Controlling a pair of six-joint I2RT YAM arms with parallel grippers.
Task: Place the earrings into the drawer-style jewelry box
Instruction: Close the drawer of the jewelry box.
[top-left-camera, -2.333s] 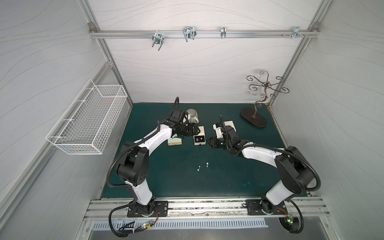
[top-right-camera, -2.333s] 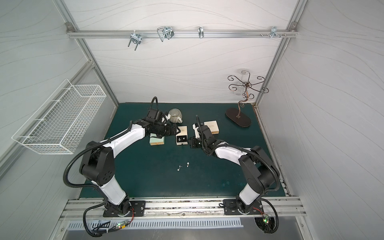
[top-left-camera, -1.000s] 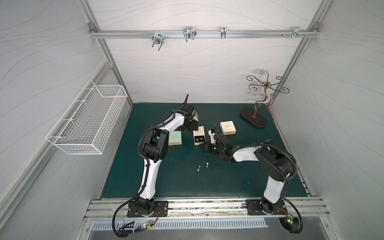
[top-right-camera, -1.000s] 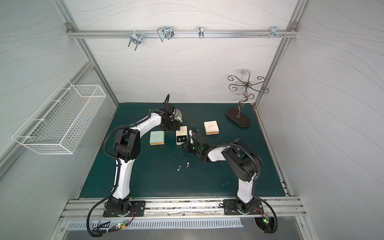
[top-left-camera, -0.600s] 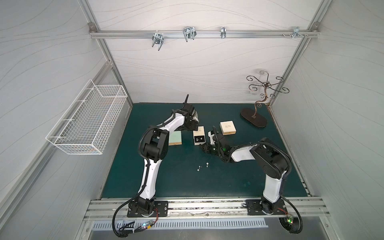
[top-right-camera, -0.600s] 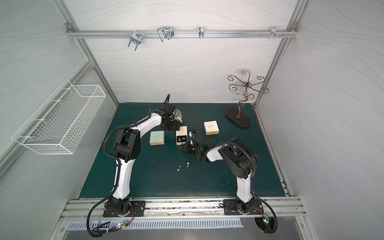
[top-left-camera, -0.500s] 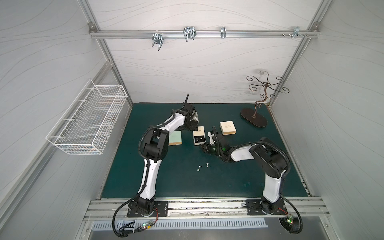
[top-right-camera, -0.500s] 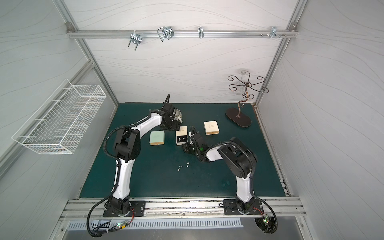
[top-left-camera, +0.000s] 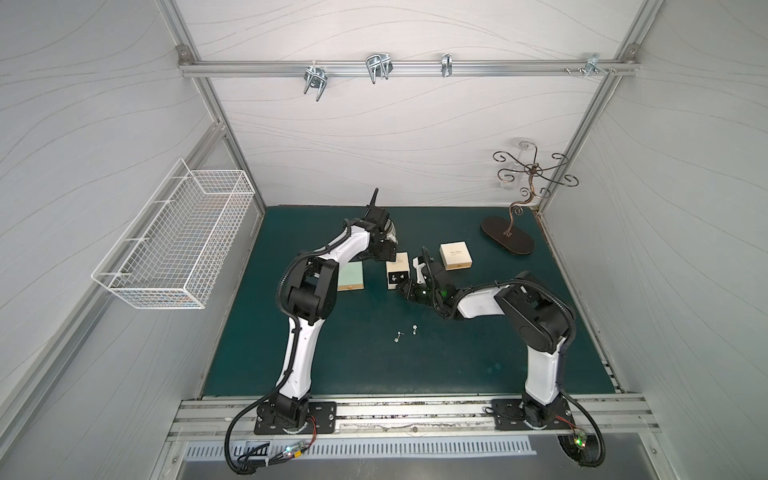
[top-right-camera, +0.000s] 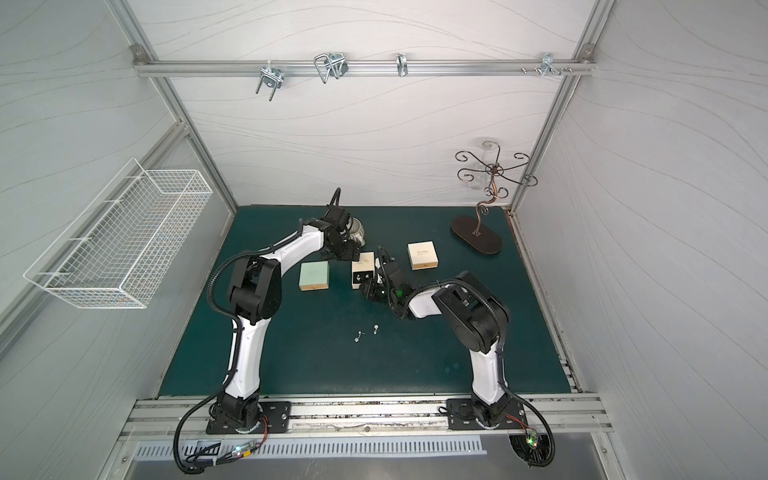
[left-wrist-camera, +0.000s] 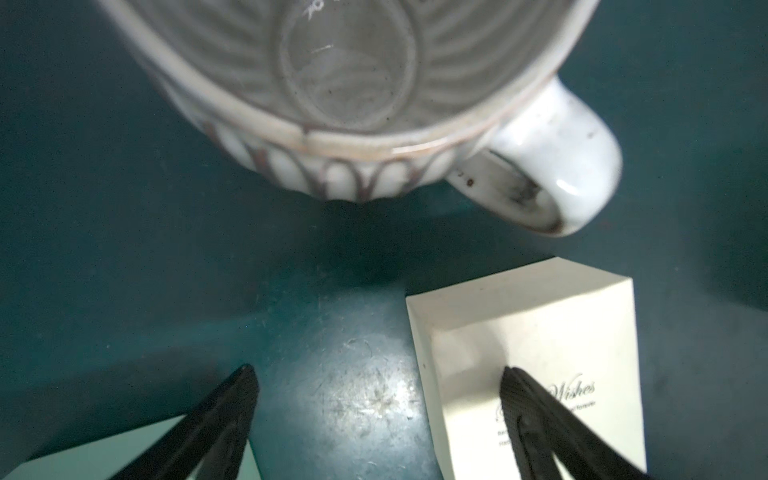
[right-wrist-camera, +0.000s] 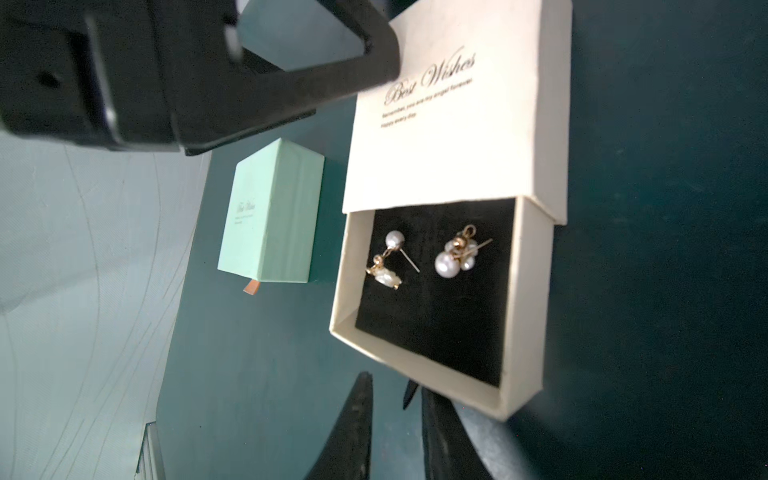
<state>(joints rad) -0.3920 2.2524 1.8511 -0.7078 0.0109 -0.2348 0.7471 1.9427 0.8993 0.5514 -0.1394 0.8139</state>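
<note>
Judged best, with two earrings (right-wrist-camera: 392, 259) lying in the open drawer (right-wrist-camera: 525, 311) and a loose pair (top-left-camera: 414, 329) on the mat (top-left-camera: 374, 365), to push the drawer shut with the narrow-gapped, apparently empty right gripper (right-wrist-camera: 395, 395), wide-spread left gripper (left-wrist-camera: 376, 370) poised at the sleeve (left-wrist-camera: 540, 332).

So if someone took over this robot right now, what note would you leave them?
Left gripper: open, empty, hovering at the cream box.
Right gripper: jaws close together just in front of the open drawer; can't tell whether it grips anything.
Done: drawer stands pulled out, with two pearl earrings inside.
Left to do: finish closing the drawer; two loose earrings lie on the mat, nearer the robot than the box.
</note>
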